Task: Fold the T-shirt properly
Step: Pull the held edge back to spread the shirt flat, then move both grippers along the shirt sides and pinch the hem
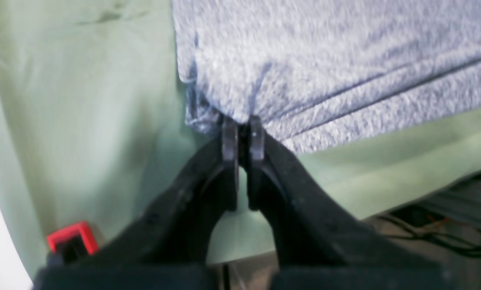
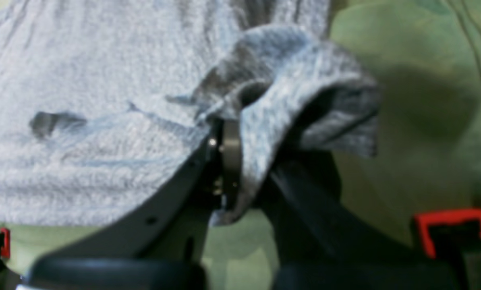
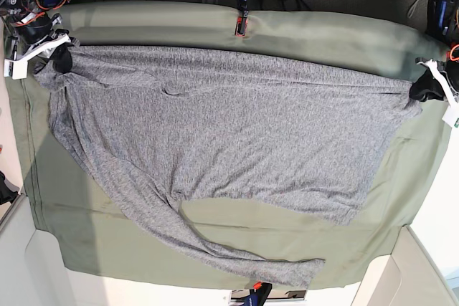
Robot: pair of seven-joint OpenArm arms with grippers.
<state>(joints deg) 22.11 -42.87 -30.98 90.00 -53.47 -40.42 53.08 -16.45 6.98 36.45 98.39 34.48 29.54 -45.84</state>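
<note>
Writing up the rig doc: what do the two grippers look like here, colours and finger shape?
Both look alike. Left gripper: matte black curved fingers narrowing to flat grey pads. Right gripper: dark arched fingers, a grey pad plate with small screws showing. From the base camera each wrist carries a white bracket. No markings or cables can be made out on the fingers.

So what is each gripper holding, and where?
Both hold the heather-grey knit T-shirt: left gripper pinches a corner, right gripper bunched edge fabric.
</note>
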